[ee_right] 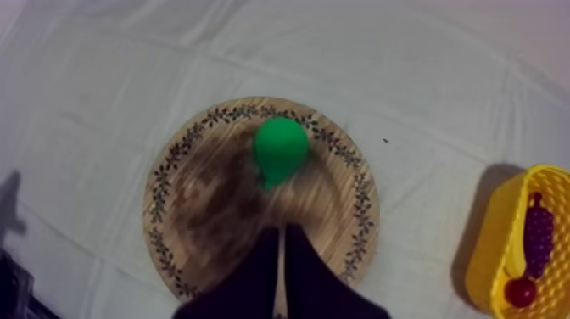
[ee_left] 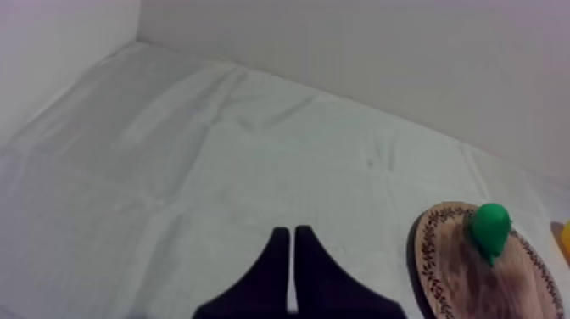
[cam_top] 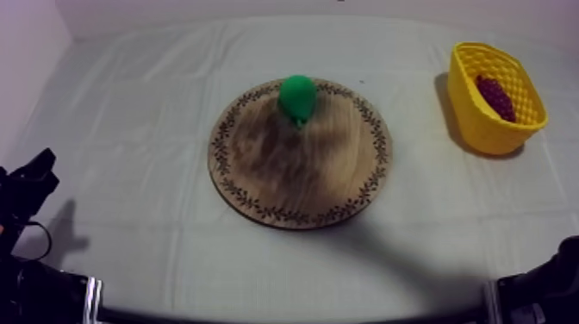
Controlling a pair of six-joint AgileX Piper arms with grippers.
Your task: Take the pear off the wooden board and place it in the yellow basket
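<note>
Green toy pear sits on far part of round wooden board with patterned rim, mid worktop. Yellow plastic basket far right, well apart from board, holds purple bunch of grapes and small red fruit. Left end effector narrow, fingers together, empty, over bare cloth left of board. Right end effector narrow too, empty, points toward board, apart from pear.
</note>
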